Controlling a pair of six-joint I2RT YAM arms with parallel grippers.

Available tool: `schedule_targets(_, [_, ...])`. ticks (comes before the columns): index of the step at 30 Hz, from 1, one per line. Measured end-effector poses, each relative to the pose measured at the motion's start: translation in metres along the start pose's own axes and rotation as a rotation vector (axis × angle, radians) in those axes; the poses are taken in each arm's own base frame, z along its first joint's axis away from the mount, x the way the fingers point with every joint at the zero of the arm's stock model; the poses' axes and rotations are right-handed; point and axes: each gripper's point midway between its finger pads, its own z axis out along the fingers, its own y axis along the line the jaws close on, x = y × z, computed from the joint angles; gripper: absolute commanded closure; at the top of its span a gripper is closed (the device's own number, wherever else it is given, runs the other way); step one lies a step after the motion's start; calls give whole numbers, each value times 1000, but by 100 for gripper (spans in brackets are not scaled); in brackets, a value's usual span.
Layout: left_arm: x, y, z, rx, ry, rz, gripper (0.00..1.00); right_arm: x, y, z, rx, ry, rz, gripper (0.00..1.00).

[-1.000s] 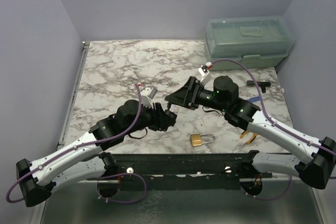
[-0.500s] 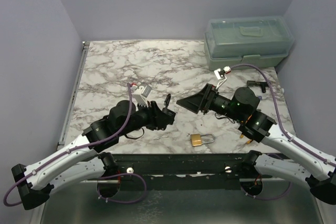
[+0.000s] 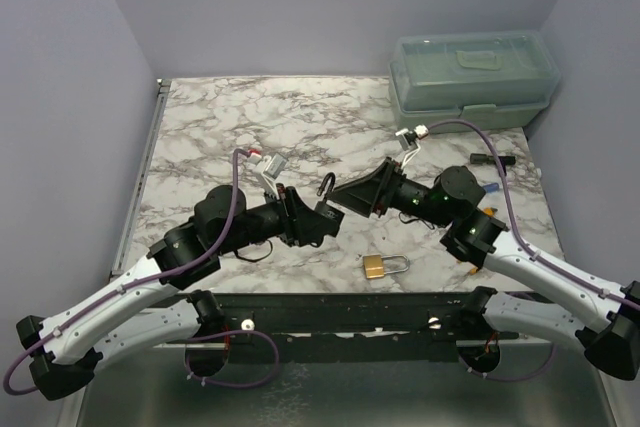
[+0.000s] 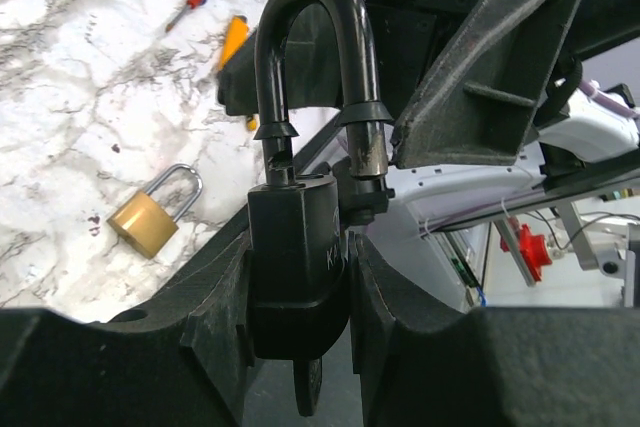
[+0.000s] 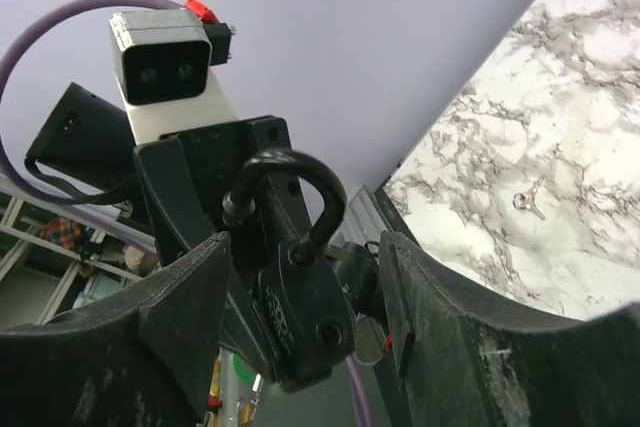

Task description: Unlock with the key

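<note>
The left gripper (image 3: pixel 318 217) held the black padlock (image 4: pixel 297 267) by its body. Its fingers (image 4: pixel 225 297) were pressed flat against the two broad faces, and the shackle stood upright and free above them. That grip looked chosen to leave both the shackle and the underside of the body open to the other arm. The lock hung in the air above the marble table (image 3: pixel 220 137), beyond the brass padlock (image 3: pixel 383 266) and to its left in the top view. The brass padlock lay untouched on the table near the arm bases. The right gripper (image 3: pixel 342 197) faced the held lock, just beyond the brass padlock, with its fingers (image 5: pixel 190 317) spread wide. In its wrist view they stood on either side of the lock without touching it and carried nothing. A flat tab stuck out beneath the lock body in the left wrist view. It may have been a key seated in the keyway, but I could not be sure. A small loose key (image 5: pixel 528 202) also lay on the marble in the right wrist view, and its place relative to the brass padlock could not be made out. One leg of the shackle seemed to stand clear of the body, so the lock may already have been sprung. The angle left that uncertain.
</note>
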Motion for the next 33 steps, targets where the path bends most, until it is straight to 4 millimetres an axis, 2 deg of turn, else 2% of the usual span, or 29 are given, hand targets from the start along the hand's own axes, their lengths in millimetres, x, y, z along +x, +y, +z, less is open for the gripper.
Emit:
schedule_targets(7, [3, -18, 1, 87, 31, -16, 100, -5, 14, 7, -69, -3, -19, 45])
schedule_targets(12, [2, -30, 1, 143, 38, -17, 100, -6, 20, 8, -104, -2, -18, 60])
schedule_targets(15, [1, -33, 2, 161, 41, -18, 100, -5, 20, 9, -106, -1, -15, 65])
schedule_targets(17, [2, -33, 4, 161, 45, -18, 100, -5, 20, 9, -108, 1, -11, 70])
schedule_targets(22, [3, -31, 7, 154, 48, -14, 100, -4, 20, 9, -103, 4, 6, 89])
schedule_targets(26, [2, -21, 12, 115, 40, -1, 100, -3, 16, 9, -64, 18, 42, 97])
schedule_targets(33, [6, 1, 21, 24, 41, 31, 100, 3, -10, 11, 78, 36, 107, 100])
